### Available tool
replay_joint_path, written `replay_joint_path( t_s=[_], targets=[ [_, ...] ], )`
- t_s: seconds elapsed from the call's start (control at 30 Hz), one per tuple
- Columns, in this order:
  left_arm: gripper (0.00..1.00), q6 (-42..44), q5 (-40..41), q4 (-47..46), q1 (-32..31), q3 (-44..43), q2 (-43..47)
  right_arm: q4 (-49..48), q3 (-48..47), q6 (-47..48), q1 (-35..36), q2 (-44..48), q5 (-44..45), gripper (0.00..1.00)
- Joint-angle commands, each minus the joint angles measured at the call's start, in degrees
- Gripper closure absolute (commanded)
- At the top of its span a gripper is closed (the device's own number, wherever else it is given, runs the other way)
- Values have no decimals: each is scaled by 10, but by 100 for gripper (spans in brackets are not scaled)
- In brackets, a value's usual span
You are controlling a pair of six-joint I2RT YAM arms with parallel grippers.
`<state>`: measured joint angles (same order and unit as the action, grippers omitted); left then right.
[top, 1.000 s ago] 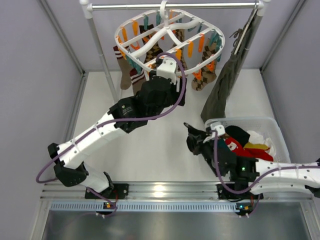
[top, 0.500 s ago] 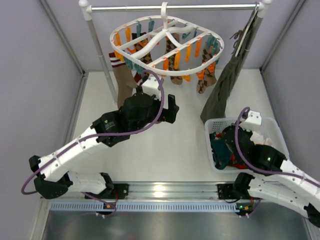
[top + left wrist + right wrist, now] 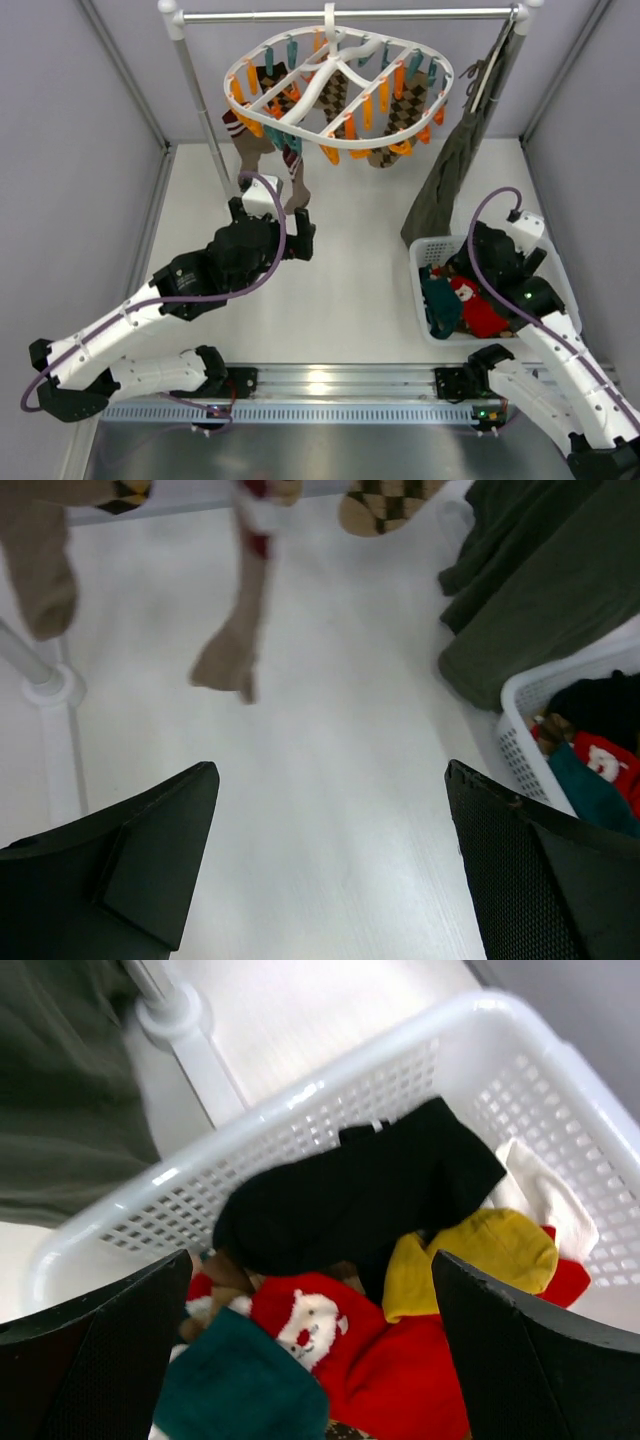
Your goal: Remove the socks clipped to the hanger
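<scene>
Ahead of the left gripper (image 3: 330, 780) — socks (image 3: 232, 660), apart

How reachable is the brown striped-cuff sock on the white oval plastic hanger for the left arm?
Likely yes: the open left gripper points at the brown striped-cuff sock, with only bare white table between them and nothing blocking.
</scene>
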<state>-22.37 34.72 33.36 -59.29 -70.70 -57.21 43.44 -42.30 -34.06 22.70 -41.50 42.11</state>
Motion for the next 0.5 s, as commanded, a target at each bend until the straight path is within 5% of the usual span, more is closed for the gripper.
replay_joint_path(
  t_s=[0.0, 0.13, 0.17, 0.27, 0.47],
  targets=[
    [2, -7, 92, 18, 8, 28, 18, -6, -63, 20, -7, 35, 2, 1],
    [2, -25, 77, 42, 84, 56, 46, -97, -41, 93, -6, 84, -183, 0],
    [2, -26, 49, 42, 101, 65, 53, -148, -20, 100, -6, 95, -350, 1],
    [2, -29, 12, 46, 152, 72, 81, -338, 63, 48, -1, 98, -571, 1],
    [2, 1, -5, 86, 168, 58, 114, -462, 44, 111, 239, -18, -423, 1]
  ],
)
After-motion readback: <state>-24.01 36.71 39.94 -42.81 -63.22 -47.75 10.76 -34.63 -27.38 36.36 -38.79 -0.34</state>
